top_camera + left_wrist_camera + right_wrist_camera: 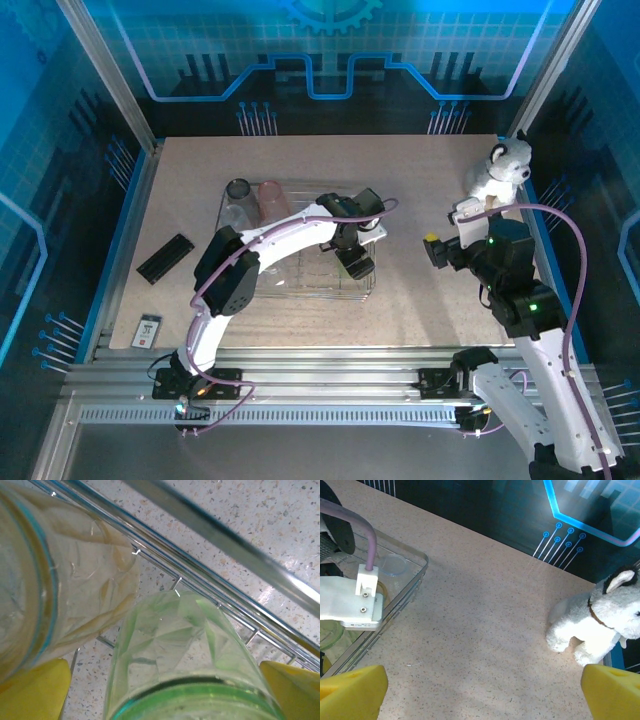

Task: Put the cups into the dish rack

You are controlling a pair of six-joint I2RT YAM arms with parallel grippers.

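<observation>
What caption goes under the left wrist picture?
Open left gripper straddling a green cup in the dish rack, beside an amber cup.

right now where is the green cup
In the left wrist view the green cup sits in the dish rack, between the fingers of the left gripper, an amber cup beside it.

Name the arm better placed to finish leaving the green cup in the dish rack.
Left. The left gripper hangs over the dish rack with the green cup between its open jaws. The right gripper, open and empty, is over the table near the plush animal, apart from the rack.
</observation>
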